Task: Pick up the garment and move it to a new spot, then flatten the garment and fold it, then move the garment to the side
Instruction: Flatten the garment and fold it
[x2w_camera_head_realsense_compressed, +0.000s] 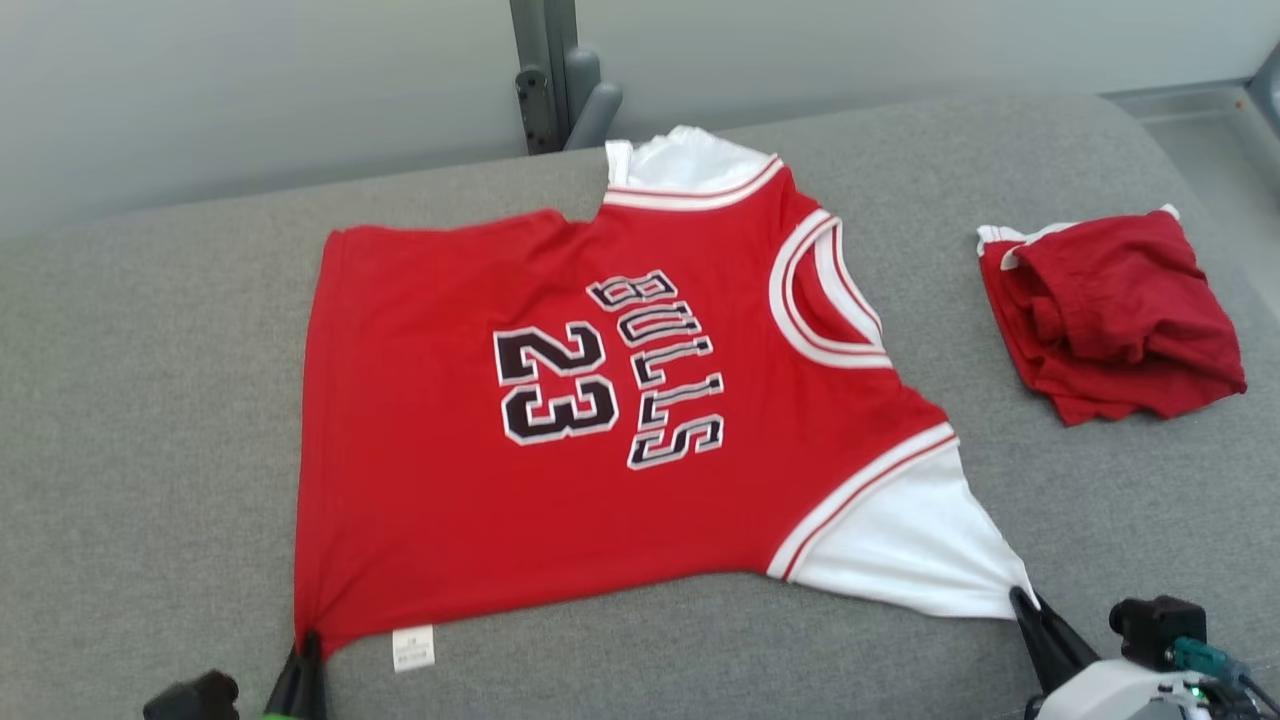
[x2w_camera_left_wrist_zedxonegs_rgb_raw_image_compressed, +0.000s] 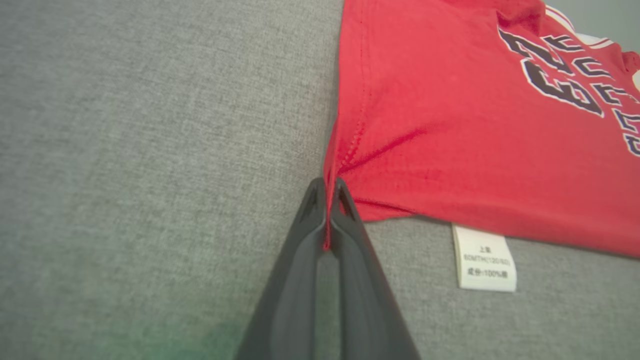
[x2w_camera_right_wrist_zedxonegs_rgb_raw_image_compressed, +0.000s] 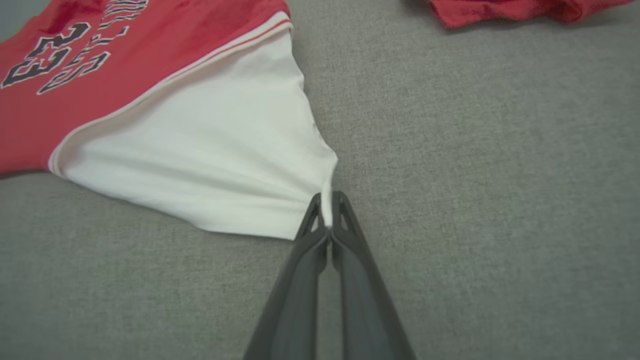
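Jaws: both pairs are pressed together on cloth. The left gripper (x2w_camera_left_wrist_zedxonegs_rgb_raw_image_compressed: 327, 200) is clamped on the red hem corner of the jersey (x2w_camera_head_realsense_compressed: 560, 400); the right gripper (x2w_camera_right_wrist_zedxonegs_rgb_raw_image_compressed: 327, 210) is clamped on the tip of the white sleeve (x2w_camera_right_wrist_zedxonegs_rgb_raw_image_compressed: 210, 165). In each case only a thin edge of fabric is held between the tips.

Position: the jersey is spread print-up on the grey padded surface (x2w_camera_head_realsense_compressed: 150, 400), beside the folded red bundle (x2w_camera_head_realsense_compressed: 1110, 310) and apart from it, with bare grey between. The collar end is turned toward the bundle and the hem end away from it. The sleeve grip is on the near corner closest to the bundle; the hem grip is on the near corner farthest from it. A care label (x2w_camera_left_wrist_zedxonegs_rgb_raw_image_compressed: 484, 257) lies flat just past the hem grip, on its bundle side.

Step judged: flattening, with the near edge drawn taut between the two grips.

Risks noted:
- Slip-out. Little cloth is held, so a hard pull could free either corner.
- Skew. Radiating creases are seen at both pinch points; unequal pull would likely drag one side ahead and wrinkle the body.
- Sleeve stretch. The white sleeve is drawn to a point and may bunch when released.
- Collision. Any drift toward the bundle could lay the sleeve over it.
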